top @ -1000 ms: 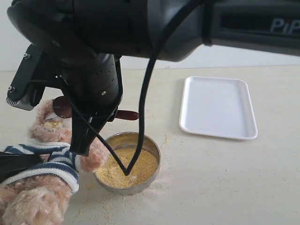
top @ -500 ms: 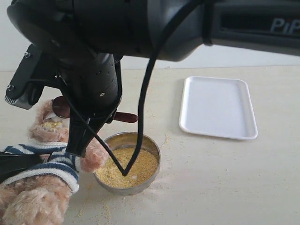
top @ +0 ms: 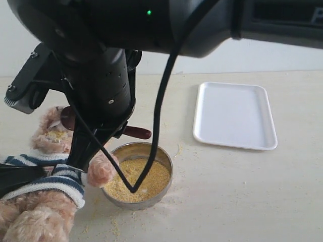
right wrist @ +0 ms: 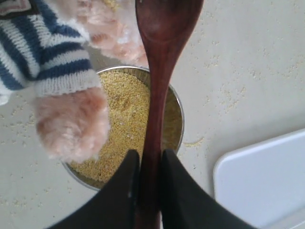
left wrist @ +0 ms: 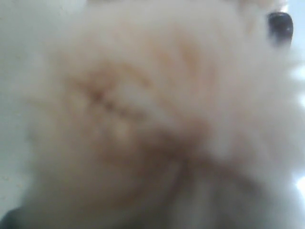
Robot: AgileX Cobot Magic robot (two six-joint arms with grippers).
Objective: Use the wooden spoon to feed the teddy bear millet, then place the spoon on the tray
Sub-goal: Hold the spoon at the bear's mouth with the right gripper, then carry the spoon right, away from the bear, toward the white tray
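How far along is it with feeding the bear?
Looks partly done: yellow grains sit on the bear's muzzle, and the spoon looks empty. In hand: the right gripper is shut on the spoon's handle, above the metal bowl. Left: laying the spoon on the white tray.

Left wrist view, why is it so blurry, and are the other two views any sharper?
Left wrist view: the teddy bear sits too close to focus, so only soft fur shows. Right wrist view: sharp, with the wooden spoon and the millet grains reading clearly. Exterior view: the tray is crisp, but a dark arm near the lens blocks the upper part.
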